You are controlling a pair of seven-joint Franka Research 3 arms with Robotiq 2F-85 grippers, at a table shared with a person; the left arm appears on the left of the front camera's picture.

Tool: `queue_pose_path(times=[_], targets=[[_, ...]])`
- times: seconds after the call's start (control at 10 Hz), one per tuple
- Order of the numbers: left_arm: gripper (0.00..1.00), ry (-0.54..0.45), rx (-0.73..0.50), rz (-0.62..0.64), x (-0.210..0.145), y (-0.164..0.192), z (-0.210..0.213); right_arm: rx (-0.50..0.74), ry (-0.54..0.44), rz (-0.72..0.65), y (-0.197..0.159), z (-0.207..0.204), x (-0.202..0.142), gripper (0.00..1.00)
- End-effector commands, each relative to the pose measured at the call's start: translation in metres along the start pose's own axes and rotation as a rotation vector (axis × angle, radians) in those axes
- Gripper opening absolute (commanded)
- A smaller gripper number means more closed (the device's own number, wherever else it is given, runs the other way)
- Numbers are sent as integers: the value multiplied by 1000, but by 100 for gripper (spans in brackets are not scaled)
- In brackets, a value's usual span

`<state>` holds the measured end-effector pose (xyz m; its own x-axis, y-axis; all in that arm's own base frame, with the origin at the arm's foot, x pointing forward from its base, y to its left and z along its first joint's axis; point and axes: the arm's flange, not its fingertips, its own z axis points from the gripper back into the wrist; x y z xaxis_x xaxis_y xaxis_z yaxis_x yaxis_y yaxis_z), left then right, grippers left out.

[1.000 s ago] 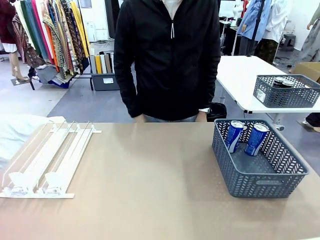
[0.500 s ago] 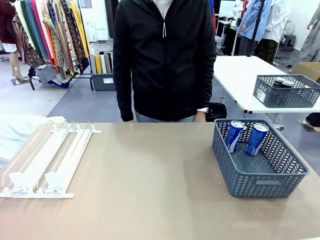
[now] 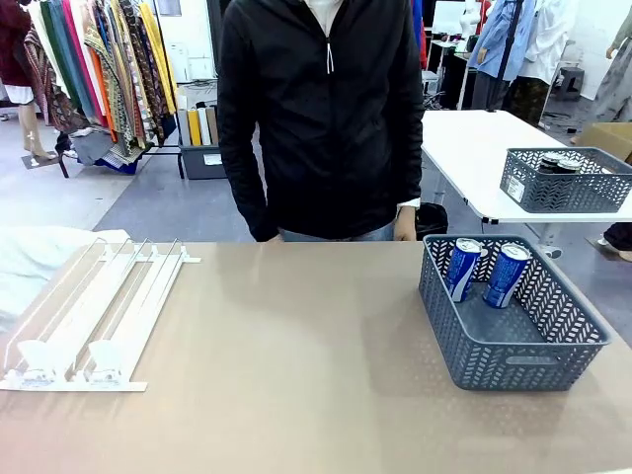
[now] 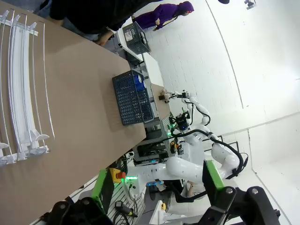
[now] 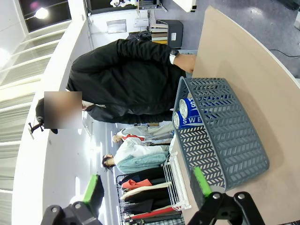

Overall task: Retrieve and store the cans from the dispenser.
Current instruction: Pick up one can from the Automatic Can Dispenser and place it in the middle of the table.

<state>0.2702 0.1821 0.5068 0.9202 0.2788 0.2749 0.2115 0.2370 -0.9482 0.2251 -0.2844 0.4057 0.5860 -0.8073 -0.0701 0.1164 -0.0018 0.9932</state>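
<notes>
Front view: one brown table [image 3: 296, 375] runs across the picture. At about 8 o'clock lies one white rack [image 3: 94, 321] with two long lanes, both of them bare of cans. At about 4 o'clock stands one grey basket [image 3: 513, 311] holding two blue-and-white cans [image 3: 462, 269], leaning side by side against its far wall. One person in a black jacket [image 3: 321, 118] stands at 12 o'clock at the far edge, one hand [image 3: 404, 225] hanging at the table's rim. Beyond, at 2 o'clock, a white table [image 3: 474, 158] carries a second grey basket [image 3: 563, 180] with dark can tops inside; their number is hard to tell.

Left wrist view: the left gripper [image 4: 157, 185] rises from 6 o'clock with its two green-padded fingers spread wide apart, nothing between them. The rack sits at 9 o'clock along the picture's edge, the basket with the cans near the centre of the picture, well apart from the rack. The other white arm [image 4: 187, 164] shows past the table's end at about 5 o'clock.

Right wrist view: the right gripper [image 5: 147, 190] comes up from 6 o'clock, its two green pads standing far apart and gripping nothing. The basket lies at 3 o'clock, with the two cans in its far end, tops toward the camera. The person leans in at 12 o'clock.
</notes>
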Motion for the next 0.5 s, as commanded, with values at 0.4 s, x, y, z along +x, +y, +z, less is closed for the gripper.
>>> queue_pose_path(times=[0.4], targets=[[100, -10, -20, -6, 1, -1, -1, 2, 5, -2, 4, 1, -2, 100]])
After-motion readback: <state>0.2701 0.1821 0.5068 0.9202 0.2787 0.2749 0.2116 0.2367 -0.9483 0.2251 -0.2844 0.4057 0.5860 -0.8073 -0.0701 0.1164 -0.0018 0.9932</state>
